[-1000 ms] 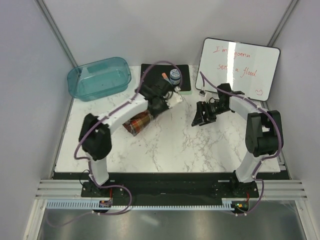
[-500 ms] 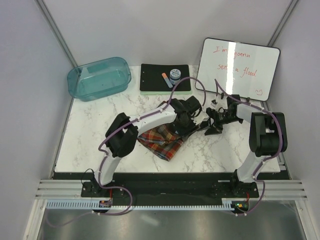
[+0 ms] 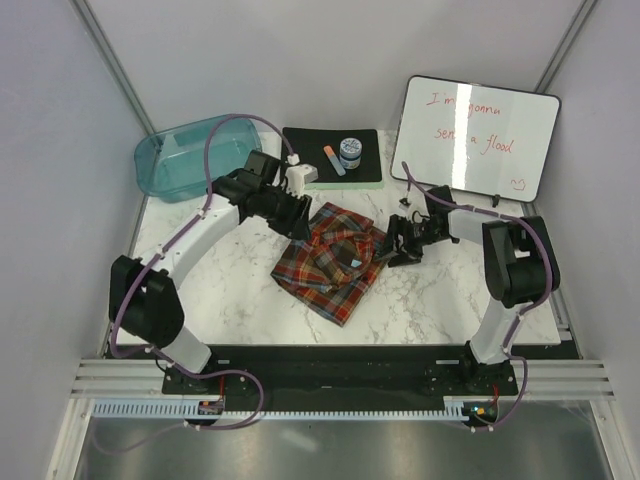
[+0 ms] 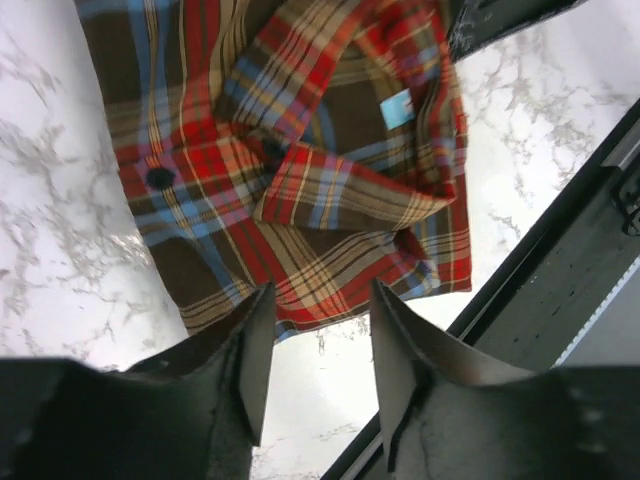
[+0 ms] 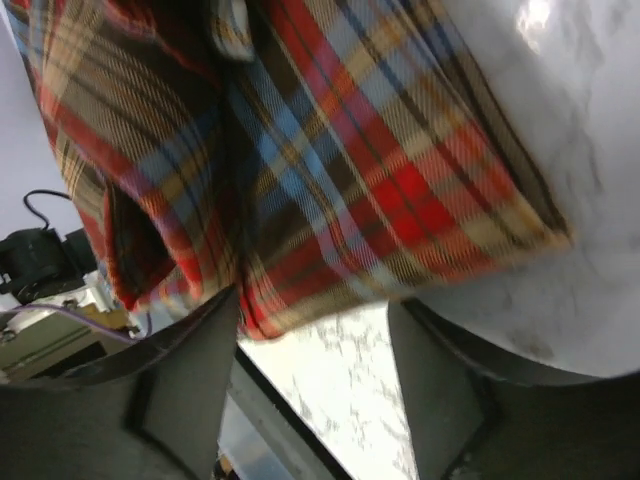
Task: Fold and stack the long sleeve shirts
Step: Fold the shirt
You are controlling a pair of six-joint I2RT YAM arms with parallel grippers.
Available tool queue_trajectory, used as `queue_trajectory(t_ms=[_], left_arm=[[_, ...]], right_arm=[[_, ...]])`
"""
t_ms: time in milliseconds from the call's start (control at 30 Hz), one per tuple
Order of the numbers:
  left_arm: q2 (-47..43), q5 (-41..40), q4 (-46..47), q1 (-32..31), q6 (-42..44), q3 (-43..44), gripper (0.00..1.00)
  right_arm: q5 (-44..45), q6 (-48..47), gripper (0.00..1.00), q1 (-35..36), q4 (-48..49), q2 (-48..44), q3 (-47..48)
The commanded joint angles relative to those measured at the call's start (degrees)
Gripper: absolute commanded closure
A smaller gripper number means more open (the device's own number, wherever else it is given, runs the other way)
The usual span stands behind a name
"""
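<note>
The plaid flannel shirt (image 3: pixel 335 258), red, brown, tan and blue-grey checks, lies bunched and partly folded in the middle of the marble table. It fills the upper part of the left wrist view (image 4: pixel 300 160) and of the right wrist view (image 5: pixel 300 150). My left gripper (image 3: pixel 296 222) hangs just at the shirt's far left edge, jaws open and empty (image 4: pixel 318 330). My right gripper (image 3: pixel 394 243) is low at the shirt's right edge, jaws open with nothing between them (image 5: pixel 315 330).
A teal plastic bin (image 3: pixel 198 155) stands at the back left. A black clipboard (image 3: pixel 330 160) with a small jar (image 3: pixel 350 150) and a marker lies at the back centre. A whiteboard (image 3: pixel 480 135) leans at the back right.
The left arm swung back from the shirt's right side to its far left edge. The shirt now lies more spread out. The right gripper moved down and left to the shirt's right edge.
</note>
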Motion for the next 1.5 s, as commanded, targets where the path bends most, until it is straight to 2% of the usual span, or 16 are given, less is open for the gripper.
queue_trajectory(t_ms=[0,100,133,367,433,467,533,800,867,933,1100,1133,1267,1333,1467], left_arm=[[-0.6,2.9,6.3,-0.8,-0.1,-6.5,0.54],[0.0,2.0,9.1,-1.0,-1.6,-7.4,0.6],[2.1,-0.3,9.8,-1.0,-2.0,-6.2,0.6],[11.3,-2.9,11.0,-2.6,-3.0,-0.9,0.61],[12.9,-4.6,12.0,-2.8,-3.6,1.0,0.6],[14.2,-5.3,12.2,-3.3,-3.8,1.8,0.55],[15.3,-6.1,12.3,-3.6,-3.9,4.0,0.51],[18.9,-14.3,11.1,-7.1,-3.5,5.6,0.5],[19.8,-14.9,10.0,-7.2,-3.6,5.9,0.45],[20.4,-14.8,10.0,-7.5,-3.2,5.9,0.45],[20.7,-14.7,9.8,-8.7,-2.3,6.0,0.66],[20.0,-14.5,9.8,-9.4,-2.2,5.8,0.75],[17.9,-13.5,9.8,-12.6,-1.6,5.2,0.98],[17.0,-13.1,9.8,-14.4,-1.6,5.1,0.98],[16.8,-10.8,9.6,-15.8,-3.1,5.6,0.98]], right_arm=[[4.4,3.6,0.41,2.6,7.8,3.2,3.6],[5.4,2.8,0.53,3.8,8.0,4.8,4.5],[6.0,2.4,0.53,3.9,7.5,5.0,4.7],[6.7,-4.5,0.48,3.1,-1.5,-1.7,3.6],[6.1,-3.9,0.48,3.2,-1.3,-4.0,2.7],[6.0,-3.3,0.48,3.1,-1.0,-4.2,2.6],[5.8,-2.6,0.48,3.2,-0.6,-3.4,3.1],[6.0,0.7,0.49,3.2,2.3,1.0,3.7],[5.3,1.7,0.49,3.2,3.1,1.9,3.7],[4.9,2.5,0.5,3.2,4.2,2.1,3.4],[5.3,2.7,0.56,3.3,5.6,2.5,3.1],[5.6,2.7,0.59,3.3,5.8,2.5,2.9],[5.7,2.4,0.78,3.6,7.4,2.9,2.3],[5.6,2.0,0.86,3.5,7.5,3.0,2.0],[5.5,0.5,0.92,3.6,8.0,2.8,1.3]])
